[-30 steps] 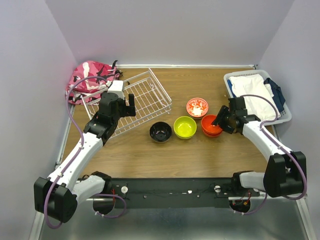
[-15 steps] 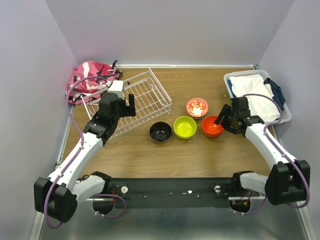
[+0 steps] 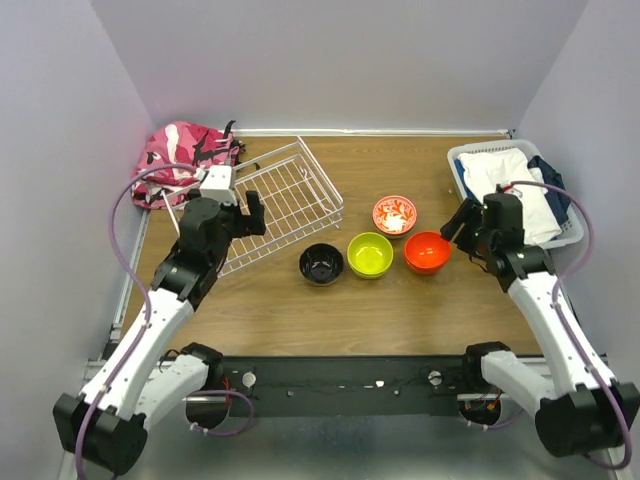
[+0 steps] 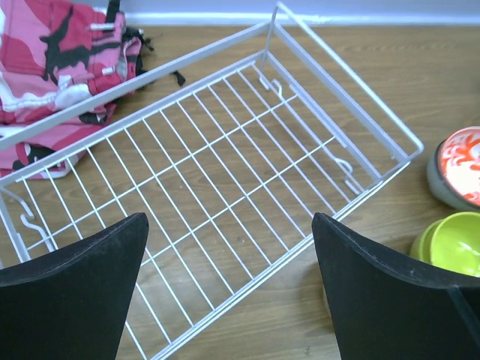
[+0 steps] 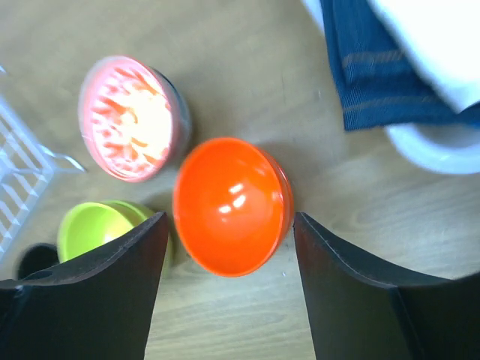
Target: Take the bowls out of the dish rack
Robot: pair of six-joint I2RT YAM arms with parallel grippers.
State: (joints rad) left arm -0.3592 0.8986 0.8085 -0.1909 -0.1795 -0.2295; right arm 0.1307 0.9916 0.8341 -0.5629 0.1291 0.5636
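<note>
The white wire dish rack (image 3: 290, 198) lies tilted at the back left, and in the left wrist view the dish rack (image 4: 225, 172) holds nothing. Four bowls stand on the table to its right: black-inside (image 3: 321, 263), lime-green (image 3: 370, 254), orange (image 3: 427, 251) and white with red pattern (image 3: 394, 214). My left gripper (image 3: 252, 213) hovers open over the rack's near rim, its jaws (image 4: 229, 292) wide apart and empty. My right gripper (image 3: 460, 228) is open just right of the orange bowl (image 5: 232, 206), which rests free on the table.
A white plastic basket (image 3: 566, 235) of clothes stands at the back right, close behind my right arm. A pink camouflage bag (image 3: 180, 155) lies behind the rack at the back left. Purple walls close in three sides.
My right gripper opened, let go of the orange bowl and drew back to the right and up. My left arm rose slightly over the rack.
</note>
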